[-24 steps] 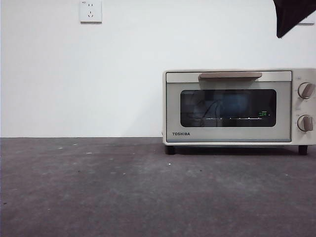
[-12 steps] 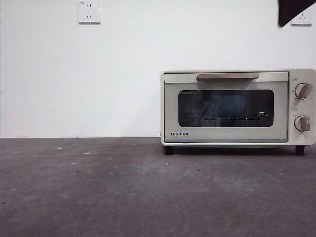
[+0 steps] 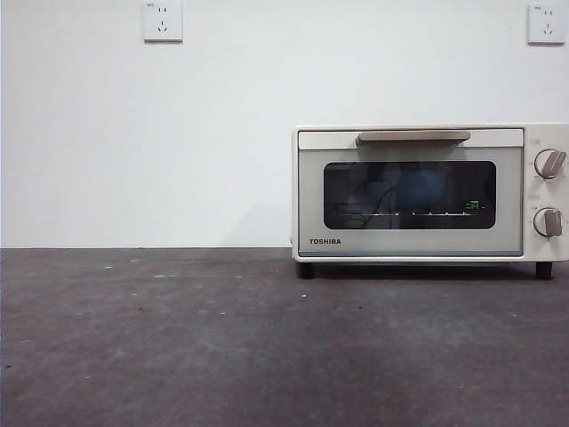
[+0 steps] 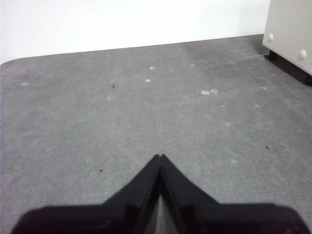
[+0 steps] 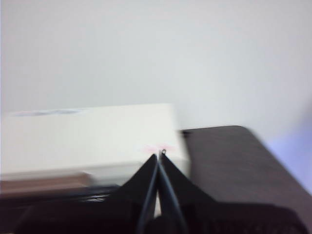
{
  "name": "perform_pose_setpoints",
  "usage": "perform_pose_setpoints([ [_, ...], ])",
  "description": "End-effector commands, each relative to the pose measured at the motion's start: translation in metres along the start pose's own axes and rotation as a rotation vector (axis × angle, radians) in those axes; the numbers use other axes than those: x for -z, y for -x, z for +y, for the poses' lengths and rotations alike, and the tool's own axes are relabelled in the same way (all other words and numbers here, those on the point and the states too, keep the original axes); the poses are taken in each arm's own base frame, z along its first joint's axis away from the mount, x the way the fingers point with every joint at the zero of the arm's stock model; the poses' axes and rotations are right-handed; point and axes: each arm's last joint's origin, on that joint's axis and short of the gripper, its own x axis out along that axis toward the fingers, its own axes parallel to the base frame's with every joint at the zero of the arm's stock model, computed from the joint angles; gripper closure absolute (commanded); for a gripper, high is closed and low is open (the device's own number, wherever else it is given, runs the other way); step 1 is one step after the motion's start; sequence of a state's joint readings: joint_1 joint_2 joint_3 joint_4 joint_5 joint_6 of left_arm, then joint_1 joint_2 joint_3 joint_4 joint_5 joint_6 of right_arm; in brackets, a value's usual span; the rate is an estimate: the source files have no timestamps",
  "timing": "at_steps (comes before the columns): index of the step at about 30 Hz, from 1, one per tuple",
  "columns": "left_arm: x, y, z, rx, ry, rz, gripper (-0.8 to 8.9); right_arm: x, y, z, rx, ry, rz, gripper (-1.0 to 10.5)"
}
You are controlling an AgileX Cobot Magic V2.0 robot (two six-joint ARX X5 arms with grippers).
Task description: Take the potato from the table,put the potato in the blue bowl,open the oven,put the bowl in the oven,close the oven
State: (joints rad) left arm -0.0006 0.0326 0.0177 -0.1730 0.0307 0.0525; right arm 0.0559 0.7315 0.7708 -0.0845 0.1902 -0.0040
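The cream TOSHIBA oven (image 3: 427, 192) stands on the dark grey table (image 3: 222, 338) at the right, its glass door closed under the beige bar handle (image 3: 413, 136). Something blue shows dimly behind the glass (image 3: 418, 187). The potato is out of view, and the blue bowl cannot be made out for certain. My left gripper (image 4: 160, 157) is shut and empty above bare table, with the oven's corner (image 4: 292, 29) off to one side. My right gripper (image 5: 159, 155) is shut and empty, held up in front of the oven in a blurred picture. Neither arm shows in the front view.
Two wall sockets (image 3: 163, 21) (image 3: 545, 23) sit high on the white wall behind the table. Two knobs (image 3: 549, 164) (image 3: 548, 222) are on the oven's right panel. The table's rounded far corner (image 5: 243, 129) lies past the oven.
The dark arm tip at the top right of the front view has drawn up out of the picture, uncovering the right wall socket. The oven has stayed closed.
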Motion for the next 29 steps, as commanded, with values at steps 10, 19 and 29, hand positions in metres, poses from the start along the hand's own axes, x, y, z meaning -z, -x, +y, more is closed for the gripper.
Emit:
perform_pose_setpoints([
  [10, 0.003, -0.001, 0.0, -0.001, 0.006, 0.004, 8.17, 0.146, 0.055, -0.018, 0.147, -0.011, 0.11, 9.5],
  [19, 0.003, -0.001, 0.0, -0.002, 0.006, 0.004, 8.17, 0.188, 0.055, -0.018, 0.018, -0.023, 0.027, 9.5],
  [29, 0.003, -0.001, 0.0, -0.001, 0.006, 0.004, 8.18, 0.196, 0.056, -0.018, 0.016, -0.019, 0.11, 9.5],
])
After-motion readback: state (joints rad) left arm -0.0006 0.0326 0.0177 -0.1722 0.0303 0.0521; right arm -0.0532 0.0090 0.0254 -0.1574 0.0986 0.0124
